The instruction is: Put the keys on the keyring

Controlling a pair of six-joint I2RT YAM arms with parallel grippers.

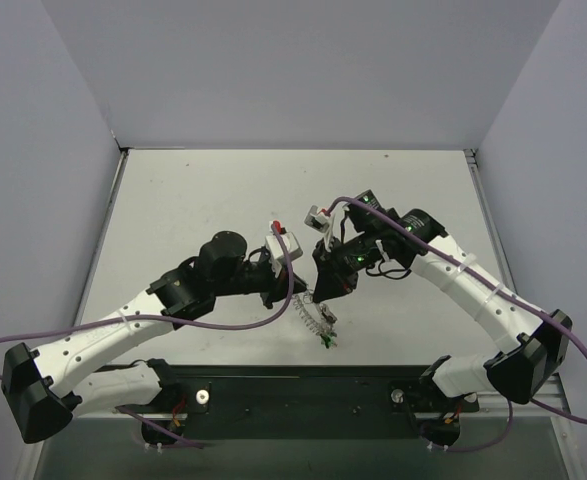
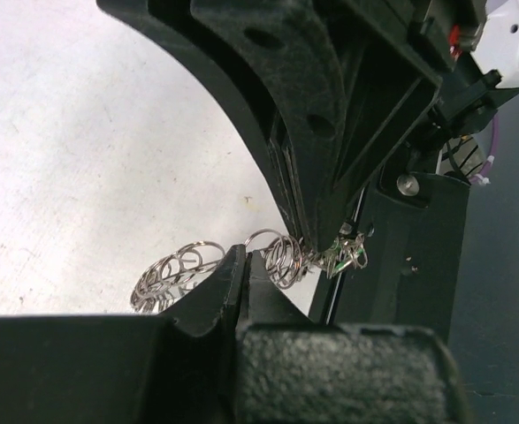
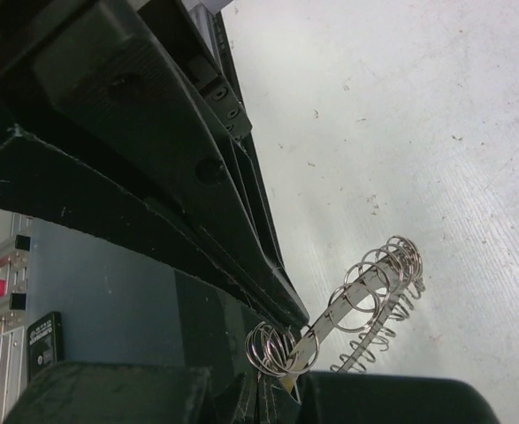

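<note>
The keyring point(image 1: 311, 314) is a silvery coiled band held above the table between both grippers. It also shows in the left wrist view point(image 2: 175, 269) and the right wrist view point(image 3: 374, 283). My left gripper point(image 2: 244, 258) is shut on the band, with coils showing on either side of its tips. My right gripper point(image 3: 286, 384) is shut on the band's other end; its tips point(image 2: 308, 238) meet the coil beside a small cluster of keys point(image 2: 347, 254) with a green head. The keys point(image 1: 327, 342) hang at the ring's near end. Other key colours are not visible.
Grey table point(image 1: 223, 190) with white walls on three sides. The black base rail point(image 1: 303, 390) of the arms runs along the near edge, just below the keys. Purple cables point(image 1: 213, 322) loop off both arms.
</note>
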